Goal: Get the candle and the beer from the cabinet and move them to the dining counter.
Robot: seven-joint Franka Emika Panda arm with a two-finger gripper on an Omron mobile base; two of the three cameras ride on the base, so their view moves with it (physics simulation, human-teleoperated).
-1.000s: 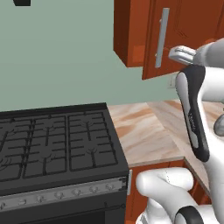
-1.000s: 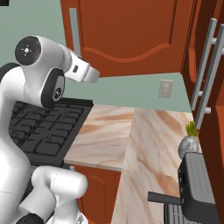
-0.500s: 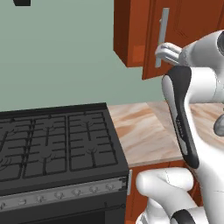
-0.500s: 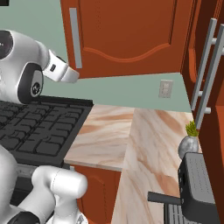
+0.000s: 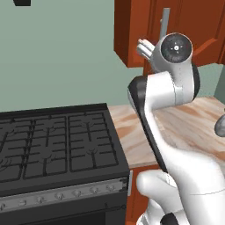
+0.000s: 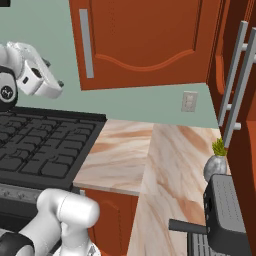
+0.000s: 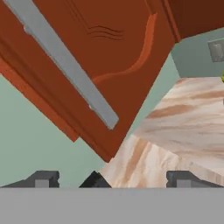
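Cabinet: the cabinet is a reddish-brown wall unit with an arched-panel door, open, hanging above the desk; in the hand view the same door runs slantwise across the upper part of the picture.
Stove: a black gas stove stands just left of the desk, below and left of the cabinet, its grates bare.
Desk: the desk is a pink-beige veined slab that runs under the cabinet from the stove's edge to the right.
Arm: the white arm is raised in front of the cabinet's lower left corner, its hand turned up toward the door.
Handle: a grey vertical bar handle sits at the left edge of the cabinet door; the hand view shows it above and between the finger tips, apart from them.
Appliance: a dark grey boxy appliance stands on the desk, well right of the cabinet door.
Gripper: the gripper is spread wide and holds nothing; its two dark tips stand far apart below the cabinet handle.
Plant: a small green plant in a grey round pot rests on the desk, below and right of the cabinet.
Outlet: a pale wall plate sits on the green wall just under the cabinet's right corner.
Candle and beer: not visible.
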